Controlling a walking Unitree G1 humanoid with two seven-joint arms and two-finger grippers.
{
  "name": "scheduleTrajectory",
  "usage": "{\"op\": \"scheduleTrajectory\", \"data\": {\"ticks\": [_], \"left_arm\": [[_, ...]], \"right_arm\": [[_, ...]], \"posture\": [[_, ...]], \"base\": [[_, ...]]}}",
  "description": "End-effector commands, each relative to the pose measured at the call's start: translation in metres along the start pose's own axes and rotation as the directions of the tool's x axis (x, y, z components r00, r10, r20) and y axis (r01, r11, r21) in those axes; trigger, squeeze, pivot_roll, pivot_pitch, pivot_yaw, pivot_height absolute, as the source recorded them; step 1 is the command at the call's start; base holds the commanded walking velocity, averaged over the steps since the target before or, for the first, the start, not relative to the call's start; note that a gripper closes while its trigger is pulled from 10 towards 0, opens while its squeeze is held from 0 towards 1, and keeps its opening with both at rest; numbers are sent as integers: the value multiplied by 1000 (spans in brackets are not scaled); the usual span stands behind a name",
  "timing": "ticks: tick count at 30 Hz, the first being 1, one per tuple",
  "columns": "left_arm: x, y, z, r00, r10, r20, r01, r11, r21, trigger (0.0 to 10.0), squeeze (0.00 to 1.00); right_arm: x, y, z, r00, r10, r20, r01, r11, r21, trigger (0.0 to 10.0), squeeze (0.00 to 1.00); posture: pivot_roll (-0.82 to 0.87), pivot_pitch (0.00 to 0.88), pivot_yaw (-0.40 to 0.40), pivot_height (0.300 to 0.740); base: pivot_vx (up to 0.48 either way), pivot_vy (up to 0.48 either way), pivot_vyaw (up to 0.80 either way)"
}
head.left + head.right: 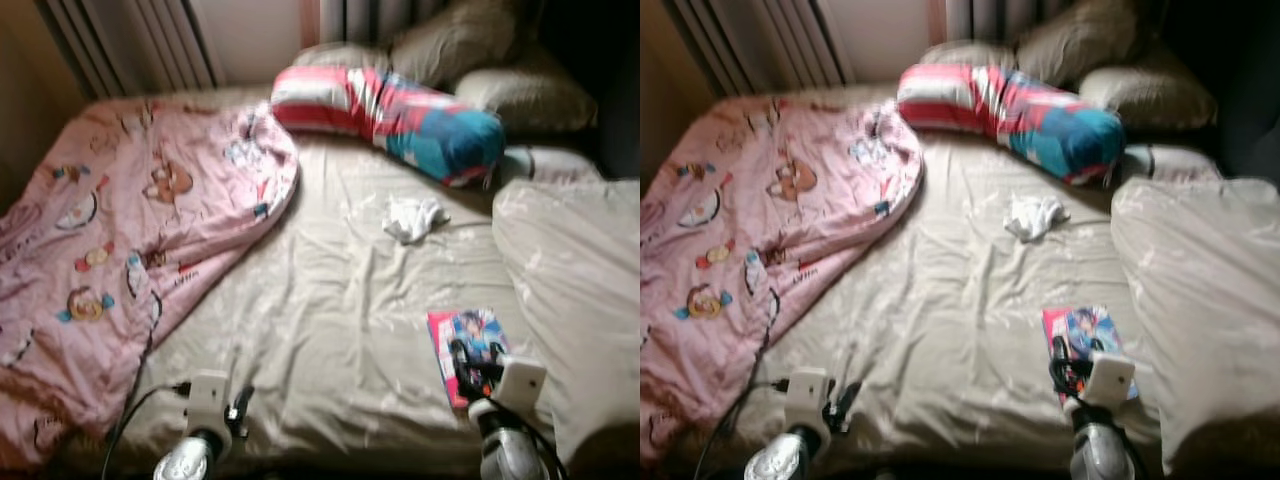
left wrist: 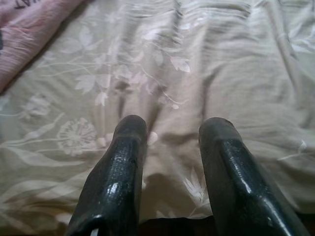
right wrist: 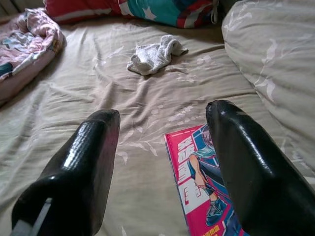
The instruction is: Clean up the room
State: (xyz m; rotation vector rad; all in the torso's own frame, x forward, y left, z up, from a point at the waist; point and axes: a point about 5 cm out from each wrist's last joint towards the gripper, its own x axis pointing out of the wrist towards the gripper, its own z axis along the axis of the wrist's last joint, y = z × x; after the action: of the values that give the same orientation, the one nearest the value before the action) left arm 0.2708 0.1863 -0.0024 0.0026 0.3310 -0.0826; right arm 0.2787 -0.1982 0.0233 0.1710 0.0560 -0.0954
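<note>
A wide bed (image 1: 330, 320) carries everything here, covered by a beige sheet (image 2: 231, 73) of soft, creased cloth printed with pale leaves and flowers. Along its left edge lies a pink blanket (image 1: 120, 240), thin and rumpled, patterned with small cartoon figures; its far end folds over on itself near the head of the bed.

At the head edge a long bolster (image 1: 390, 115), plump and rounded, is striped red and white at 1 end and turns teal at the other. Behind it 3 tan pillows (image 1: 470, 50) lean in shadow, their outlines hard to make out. A beige quilt (image 1: 575, 300) with the same pale print is heaped along the right edge and cut off by the frame.

Near the middle, just before the bolster, sits a small white cloth (image 3: 155, 55), terry-like and crumpled. A flat, glossy comic book (image 3: 206, 182) with a pink cover lies near the foot edge on the right, just beside the quilt.

The right gripper (image 3: 162, 120) hangs low over that book, its 2 smooth black fingers spread wide, 1 of them covering part of the cover. The left gripper (image 2: 170, 130) hovers over bare sheet at the foot edge, fingers moderately apart and holding nothing. A black cable (image 1: 135, 415) runs from the left arm.
</note>
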Motion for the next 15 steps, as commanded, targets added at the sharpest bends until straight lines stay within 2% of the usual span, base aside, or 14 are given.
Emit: {"op": "scheduleTrajectory", "data": {"ticks": [1, 6, 9, 10, 12, 15], "left_arm": [[-6, 6, -14, 997, 34, -64, -35, 999, -15, 10000, 0], [-9, 6, -25, 991, 46, -123, -50, 998, -26, 10000, 0], [-13, 9, -37, 979, 69, -193, -80, 995, -53, 10000, 0], [-13, 9, -37, 979, 69, -193, -80, 995, -53, 10000, 0], [-20, 11, -51, 958, 85, -276, -110, 991, -79, 10000, 0], [-31, 12, -67, 926, 91, -365, -125, 990, -70, 10000, 0]], "right_arm": [[-13, -4, -22, 992, -21, -123, 21, 1000, 4, 10000, 0], [-26, -6, -45, 963, -35, -268, 38, 999, 6, 10000, 0], [-42, -12, -66, 912, -75, -402, 80, 997, -5, 10000, 0], [-42, -12, -66, 912, -75, -402, 80, 997, -5, 10000, 0], [-56, -16, -80, 861, -99, -499, 103, 994, -19, 10000, 0], [-69, -19, -91, 813, -107, -572, 85, 994, -64, 10000, 0]], "posture": [[-88, 98, 46, 740], [-93, 87, 45, 740], [-95, 79, 47, 740], [-95, 79, 47, 740], [-92, 72, 47, 740], [-86, 81, 46, 740]], "base": [[0, 0, 0], [0, 0, 0], [0, 0, 0], [0, 0, 0], [0, 0, 0], [0, 0, 0]]}}
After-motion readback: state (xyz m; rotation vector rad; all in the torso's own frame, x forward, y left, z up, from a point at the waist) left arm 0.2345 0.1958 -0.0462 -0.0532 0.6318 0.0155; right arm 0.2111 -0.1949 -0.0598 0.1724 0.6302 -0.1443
